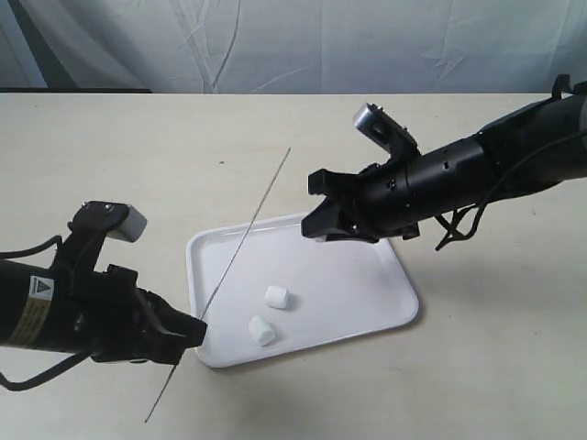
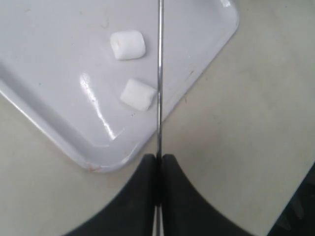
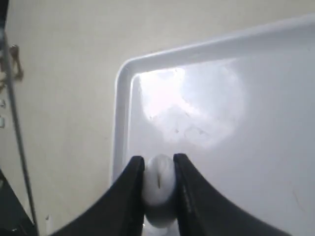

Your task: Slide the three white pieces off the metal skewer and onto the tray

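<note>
Two white pieces (image 1: 277,297) (image 1: 261,331) lie on the white tray (image 1: 385,284), also seen as pieces (image 2: 127,44) (image 2: 139,94) in the left wrist view. My left gripper (image 1: 191,332) (image 2: 158,157) is shut on the thin metal skewer (image 1: 248,229) (image 2: 159,73), which slants bare over the tray's left edge. My right gripper (image 1: 312,206) (image 3: 158,162) hangs over the tray, shut on the third white piece (image 3: 158,187), which has a slit hole in its end. The skewer (image 3: 17,137) runs well to the side of it.
The tray (image 2: 44,29) rests on a beige table (image 1: 477,367) with a pale cloth backdrop (image 1: 293,46) behind. The left arm (image 1: 55,307) lies low at the front left; the right arm (image 1: 477,170) reaches in from the right.
</note>
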`<state>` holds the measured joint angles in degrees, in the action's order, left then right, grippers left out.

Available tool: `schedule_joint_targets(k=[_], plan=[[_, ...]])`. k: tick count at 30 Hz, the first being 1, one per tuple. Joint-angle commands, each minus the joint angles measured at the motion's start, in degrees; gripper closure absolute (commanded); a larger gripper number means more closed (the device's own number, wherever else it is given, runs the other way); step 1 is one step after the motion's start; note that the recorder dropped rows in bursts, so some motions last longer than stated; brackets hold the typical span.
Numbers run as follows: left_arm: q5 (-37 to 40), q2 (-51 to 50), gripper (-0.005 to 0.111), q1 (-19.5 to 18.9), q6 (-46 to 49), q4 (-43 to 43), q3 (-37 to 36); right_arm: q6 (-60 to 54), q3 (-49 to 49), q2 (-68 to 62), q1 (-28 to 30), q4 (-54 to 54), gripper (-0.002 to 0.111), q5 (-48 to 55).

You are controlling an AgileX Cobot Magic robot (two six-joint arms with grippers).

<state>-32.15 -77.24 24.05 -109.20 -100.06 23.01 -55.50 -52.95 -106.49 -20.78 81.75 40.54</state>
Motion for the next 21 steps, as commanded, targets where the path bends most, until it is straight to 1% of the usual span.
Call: schedule_joint_targets(k=[1, 3, 4, 5, 7, 9, 17, 21], plan=[[0.25, -4.18, 0.107, 0.08, -0.27, 0.12, 2.2, 0.05, 1.97, -0.09, -1.57, -0.81, 0.089, -2.2], [-1.34, -7.15, 0.107, 0.08, -0.39, 0.12, 3.43, 0.26, 2.6, -0.09, -1.69, -0.53, 0.089, -2.38], [-1.64, -8.59, 0.107, 0.08, -0.54, 0.12, 4.06, 0.26, 2.96, -0.09, -1.69, -0.53, 0.086, -2.38], [-1.95, -9.9, 0.107, 0.08, -0.7, 0.12, 4.68, 0.26, 3.09, -0.09, -1.69, -0.53, 0.081, -2.38], [-1.95, -11.85, 0.107, 0.08, -0.7, 0.12, 5.9, 0.26, 3.52, -0.09, -1.69, -0.37, 0.069, -2.74], [-0.93, -13.07, 0.107, 0.08, -0.7, 0.12, 7.2, 0.26, 3.46, -0.09, -1.69, -0.27, 0.063, -3.07], [-1.45, -17.84, 0.107, 0.08, -0.7, 0.12, 13.23, 0.26, 3.46, 1.07, -1.57, -2.14, 0.064, -1.24], [-0.86, -22.45, 0.107, 0.08, -0.14, 0.12, 15.73, 0.26, 3.46, 8.09, -1.48, -6.43, 0.064, -1.11]])
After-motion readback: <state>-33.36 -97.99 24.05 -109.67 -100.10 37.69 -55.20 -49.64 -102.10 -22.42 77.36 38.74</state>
